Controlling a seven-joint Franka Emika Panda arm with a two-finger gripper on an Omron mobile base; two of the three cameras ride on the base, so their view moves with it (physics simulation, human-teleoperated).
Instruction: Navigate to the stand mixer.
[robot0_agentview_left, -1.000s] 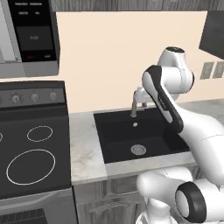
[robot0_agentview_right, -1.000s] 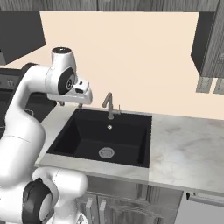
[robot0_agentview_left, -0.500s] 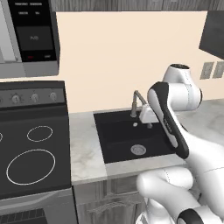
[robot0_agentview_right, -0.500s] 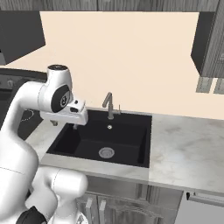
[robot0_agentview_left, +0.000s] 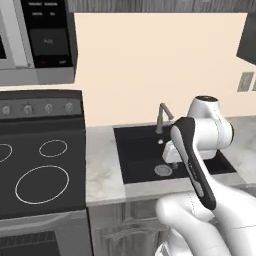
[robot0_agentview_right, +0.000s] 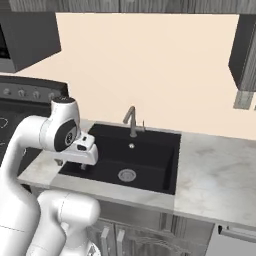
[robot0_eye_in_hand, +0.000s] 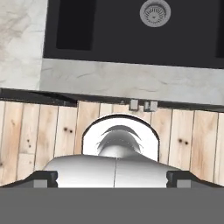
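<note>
Hand view puts our gripper (robot0_eye_in_hand: 113, 186) pointing straight down, fingertips (robot0_eye_in_hand: 43, 179) set wide apart and holding nothing, above the plank floor (robot0_eye_in_hand: 39, 131) at the counter's front edge (robot0_eye_in_hand: 131, 83). Beyond sits the black sink (robot0_agentview_right: 130, 155) with its drain (robot0_eye_in_hand: 154, 12) and faucet (robot0_agentview_left: 162, 116); the stove (robot0_agentview_left: 35, 165) lies left. We cannot spot the stand mixer.

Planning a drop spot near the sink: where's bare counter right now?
Widest bare patch: marble counter right of the sink. A narrower strip lies between sink and stove. The front ledge is thin. The faucet crowds the back rim.
</note>
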